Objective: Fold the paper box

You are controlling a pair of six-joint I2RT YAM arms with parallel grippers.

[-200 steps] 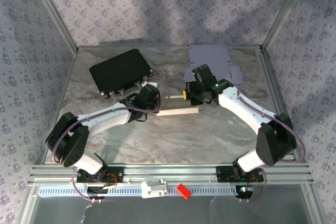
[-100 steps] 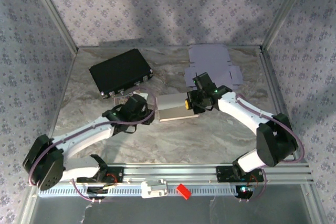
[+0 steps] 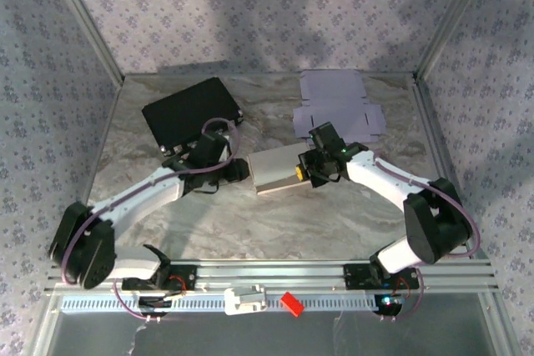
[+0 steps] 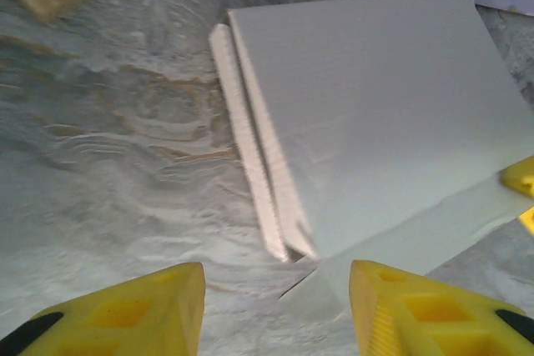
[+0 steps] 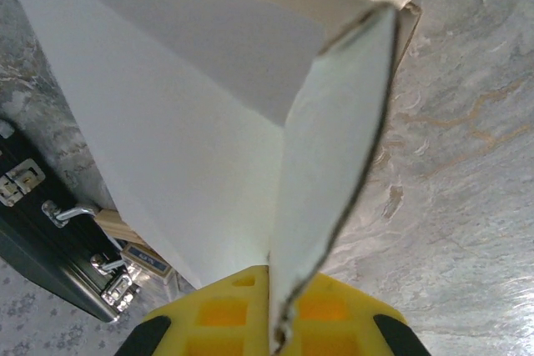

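At the near edge, a metal rail (image 3: pixel 267 277) was seen, with a small red piece (image 3: pixel 289 303) on it. The left arm (image 3: pixel 142 198) and the right arm (image 3: pixel 384 177) were bolted there. Both were stretched out over the grey, stone-look table (image 3: pixel 275 227) toward the middle.

The left gripper (image 4: pixel 275 314) was found just to the left of the paper box (image 3: pixel 275 171). Its yellow fingers (image 4: pixel 142 310) were spread apart, and nothing was pinched between them. In the left wrist view, the box was seen just past the fingers, with its big pale side turned up and a ridged strip along its left edge.

The right gripper (image 5: pixel 279 327) was placed at the right end of the box. Its yellow fingers (image 5: pixel 217 318) were pressed together on a thin flap (image 5: pixel 334 139) of the box, and the flap was held standing up on its edge. The rest of the box was spread out past it.

The box itself was found in the middle of the table, between the two grippers.

Farther back, a black case (image 3: pixel 190 110) with silver clasps was laid on the left, near the left arm's wrist and apart from the box. A flat purple sheet of card (image 3: pixel 338 106) was laid at the back right, behind the right gripper. Patterned walls (image 3: pixel 267 14) were seen behind it all.
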